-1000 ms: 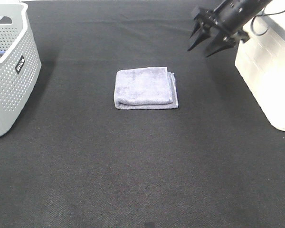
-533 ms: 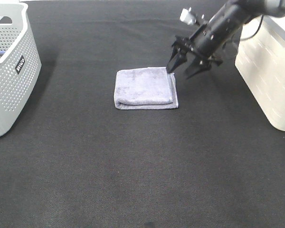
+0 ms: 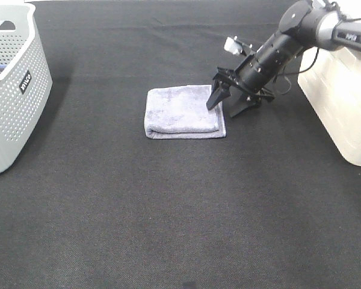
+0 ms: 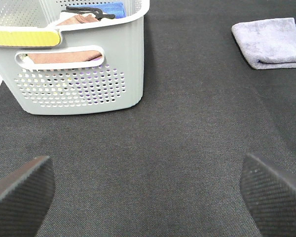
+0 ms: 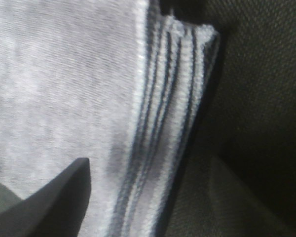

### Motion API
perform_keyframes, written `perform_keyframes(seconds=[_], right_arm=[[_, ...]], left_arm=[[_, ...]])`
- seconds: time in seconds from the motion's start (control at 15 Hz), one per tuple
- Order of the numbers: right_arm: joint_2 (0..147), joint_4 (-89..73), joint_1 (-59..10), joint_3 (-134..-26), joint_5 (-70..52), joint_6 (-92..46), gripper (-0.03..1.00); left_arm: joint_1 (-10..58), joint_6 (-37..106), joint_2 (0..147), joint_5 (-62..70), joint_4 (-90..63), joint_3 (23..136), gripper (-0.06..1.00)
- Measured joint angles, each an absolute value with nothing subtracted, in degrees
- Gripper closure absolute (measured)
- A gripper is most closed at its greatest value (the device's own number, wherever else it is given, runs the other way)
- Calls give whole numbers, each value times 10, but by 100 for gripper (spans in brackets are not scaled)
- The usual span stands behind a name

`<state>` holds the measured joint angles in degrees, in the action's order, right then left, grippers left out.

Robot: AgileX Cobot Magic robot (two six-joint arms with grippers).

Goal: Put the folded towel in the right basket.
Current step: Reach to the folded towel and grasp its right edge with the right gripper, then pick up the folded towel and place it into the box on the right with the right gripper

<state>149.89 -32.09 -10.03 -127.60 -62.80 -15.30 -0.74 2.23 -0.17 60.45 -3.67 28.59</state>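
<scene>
The folded lavender towel lies flat on the black table, mid-scene; it also shows in the left wrist view and fills the right wrist view, layered edge up close. My right gripper is open, lowered at the towel's right edge, one finger over the towel and one on the table beside it. The right basket, white, stands at the far right. My left gripper is open and empty, far from the towel.
A grey perforated basket with cloths and a blue item inside stands at the left edge; it also shows in the left wrist view. Black tablecloth stretches in front of the towel.
My right gripper has come down and leftward from high near the white basket to the towel's right edge, still open. The towel has not moved.
</scene>
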Motion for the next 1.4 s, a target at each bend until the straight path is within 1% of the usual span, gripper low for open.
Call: perform_keyframes(seconds=[0.07,0.13,0.27,0.33,0.4,0.47,0.67,0.73,0.93,1.4], right_arm=[[1503,-327,-100,-1278,-629,-153,30],[1505,-333,-100,-1279,-630,-152,27],[1510,-342,-100,-1281,-631,-153,25],[1513,-348,-102,-1283,-631,-155,26],[1514,-348,-107,-1284,-628,-159,32],[1517,-348,-115,-1284,-622,-160,41],[1522,-345,-130,-1283,-613,-155,86],[1521,-343,-130,-1283,-613,-155,89],[1499,-313,-131,-1281,-613,-155,89],[1307,-221,-131,-1279,-617,-159,89]], left_arm=[[-7,22,-2,604,-37,286,-2],[-7,22,-2,604,-37,286,-2],[-7,22,-2,604,-37,286,-2],[-7,22,-2,604,-37,286,-2],[-7,22,-2,604,-37,286,-2],[-7,22,-2,604,-37,286,-2],[-7,22,-2,604,-37,286,-2],[-7,22,-2,604,-37,286,-2],[-7,22,-2,604,-37,286,-2],[-7,22,-2,604,-37,286,-2]])
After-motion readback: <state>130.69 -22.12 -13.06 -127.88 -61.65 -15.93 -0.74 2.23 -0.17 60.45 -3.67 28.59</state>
